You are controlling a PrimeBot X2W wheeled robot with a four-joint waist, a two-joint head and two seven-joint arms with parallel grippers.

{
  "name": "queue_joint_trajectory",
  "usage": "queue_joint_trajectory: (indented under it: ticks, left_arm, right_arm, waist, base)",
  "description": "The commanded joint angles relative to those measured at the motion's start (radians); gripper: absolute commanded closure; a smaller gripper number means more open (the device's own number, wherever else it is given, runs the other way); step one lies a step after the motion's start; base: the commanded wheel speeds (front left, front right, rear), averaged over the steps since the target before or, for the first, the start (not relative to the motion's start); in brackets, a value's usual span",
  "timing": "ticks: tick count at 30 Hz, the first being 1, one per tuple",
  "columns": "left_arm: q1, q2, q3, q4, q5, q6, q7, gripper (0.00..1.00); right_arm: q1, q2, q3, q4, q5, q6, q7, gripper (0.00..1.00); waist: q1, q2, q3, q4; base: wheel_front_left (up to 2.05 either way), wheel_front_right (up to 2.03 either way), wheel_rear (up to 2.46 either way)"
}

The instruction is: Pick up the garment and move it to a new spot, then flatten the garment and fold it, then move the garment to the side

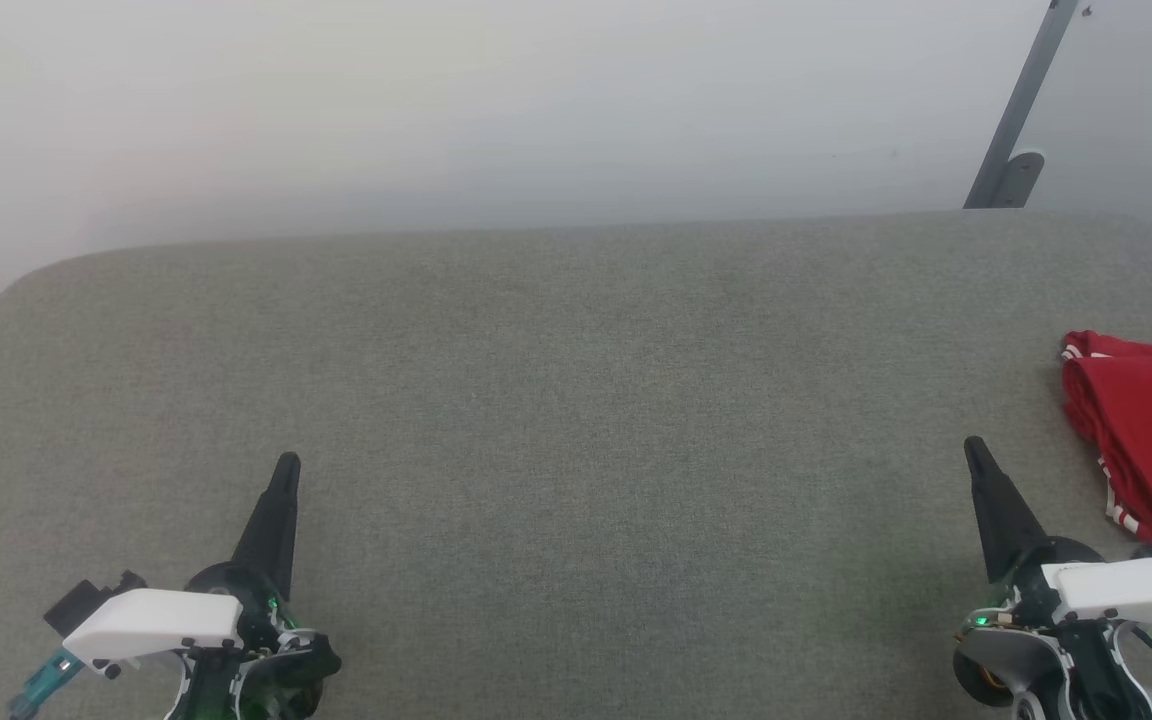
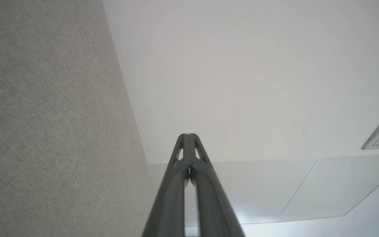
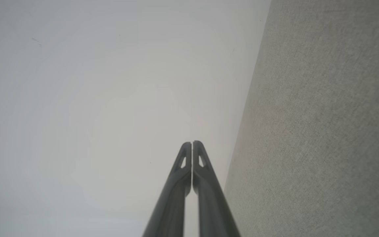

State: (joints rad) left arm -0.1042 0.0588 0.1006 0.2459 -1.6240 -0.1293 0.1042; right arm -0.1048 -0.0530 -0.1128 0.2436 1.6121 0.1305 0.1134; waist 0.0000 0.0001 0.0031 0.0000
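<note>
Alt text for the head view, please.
A red garment lies at the right edge of a grey fabric surface, cut off by the frame. The left gripper and right gripper sit shut at the bottom corners, holding nothing.

Left arm (image 1: 151, 620) and right arm (image 1: 1126, 590) apart, jaws closed, empty.

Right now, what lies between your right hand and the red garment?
Only bare grey fabric surface lies between the right hand and the garment, as the head view shows.
</note>
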Motion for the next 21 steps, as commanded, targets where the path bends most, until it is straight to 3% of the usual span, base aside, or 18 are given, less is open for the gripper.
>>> queue_joint_trajectory:
  ticks: [1, 21]
  left_arm:
    - [-0.008, 0.000, 0.004, 0.000, 0.003, -0.002, 0.004, 1.00]
    - [-0.009, -0.003, 0.007, 0.000, 0.006, -0.002, 0.007, 1.00]
  right_arm:
    - [-0.007, 0.005, -0.002, 0.003, 0.003, 0.000, 0.002, 1.00]
    - [-0.007, 0.005, -0.002, 0.003, 0.002, 0.000, 0.002, 1.00]
  waist:
    - [0.0000, -0.0001, 0.000, 0.000]
    - [0.0000, -0.0001, 0.000, 0.000]
  base:
    - [0.00, 0.00, 0.00]
    - [0.00, 0.00, 0.00]
